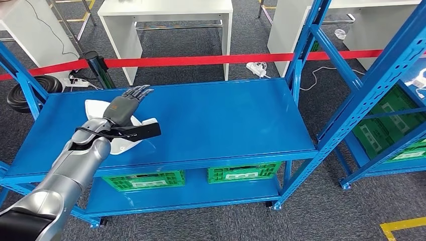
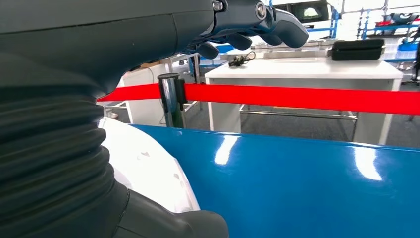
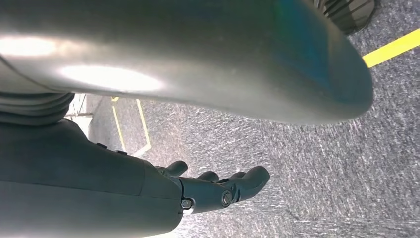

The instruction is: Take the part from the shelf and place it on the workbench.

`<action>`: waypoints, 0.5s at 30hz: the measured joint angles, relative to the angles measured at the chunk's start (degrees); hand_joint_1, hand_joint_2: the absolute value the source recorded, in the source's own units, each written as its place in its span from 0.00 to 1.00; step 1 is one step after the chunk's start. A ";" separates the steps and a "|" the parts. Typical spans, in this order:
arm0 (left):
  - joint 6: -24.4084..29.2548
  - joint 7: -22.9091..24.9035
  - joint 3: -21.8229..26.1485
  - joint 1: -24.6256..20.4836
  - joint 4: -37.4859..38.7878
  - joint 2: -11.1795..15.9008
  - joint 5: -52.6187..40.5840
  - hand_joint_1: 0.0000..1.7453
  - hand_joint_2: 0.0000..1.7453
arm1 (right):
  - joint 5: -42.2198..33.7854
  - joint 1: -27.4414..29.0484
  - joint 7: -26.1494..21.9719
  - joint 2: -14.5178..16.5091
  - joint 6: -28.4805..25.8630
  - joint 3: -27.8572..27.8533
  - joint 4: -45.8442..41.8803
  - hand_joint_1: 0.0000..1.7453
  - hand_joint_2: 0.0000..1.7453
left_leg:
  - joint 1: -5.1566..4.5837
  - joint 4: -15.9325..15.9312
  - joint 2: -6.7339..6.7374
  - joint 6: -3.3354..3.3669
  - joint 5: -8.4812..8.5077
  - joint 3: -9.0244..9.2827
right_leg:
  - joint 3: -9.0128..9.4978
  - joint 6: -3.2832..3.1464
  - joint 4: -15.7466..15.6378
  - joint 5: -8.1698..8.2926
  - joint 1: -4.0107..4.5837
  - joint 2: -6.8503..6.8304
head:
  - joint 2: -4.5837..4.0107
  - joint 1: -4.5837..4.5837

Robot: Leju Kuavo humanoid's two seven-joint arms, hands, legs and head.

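Note:
A white curved part lies on the left end of the blue shelf's top board. My left hand hovers over the part with its fingers stretched out toward the far edge, holding nothing. In the left wrist view the part sits just beneath the wrist, and the left hand's fingers reach out above the board without touching it. My right hand hangs over grey carpet, fingers loosely extended and empty.
Two green crates stand on the lower board. A red barrier tape with a black post runs behind the shelf, with white tables beyond. A second blue rack holding green crates stands at the right.

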 joint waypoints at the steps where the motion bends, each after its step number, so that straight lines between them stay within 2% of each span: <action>1: -0.33 0.44 -0.06 -0.27 0.24 0.00 -0.15 0.00 1.00 | -0.02 0.00 -0.14 0.05 -0.04 -0.01 -0.01 0.00 0.00 | 0.00 0.00 0.00 0.00 0.00 0.00 | 0.00 0.00 0.00 0.00 0.00 0.00 | 0.00 0.00; 11: -7.53 5.36 -0.93 -3.63 4.66 0.64 -3.40 0.00 1.00 | -0.51 -0.01 -1.58 0.24 -1.03 -0.67 0.00 0.00 0.00 | 0.00 0.00 -0.01 0.00 0.00 0.00 | 0.01 0.00 0.01 0.00 0.01 0.00 | 0.00 0.00; 15: -8.75 6.45 -1.69 -4.64 5.82 0.78 -4.47 0.00 1.00 | -0.62 -0.02 -2.25 0.25 -1.36 -1.32 -0.02 0.00 0.00 | 0.00 0.00 -0.02 0.00 0.00 0.00 | 0.01 0.00 0.01 0.00 0.01 0.00 | 0.00 0.00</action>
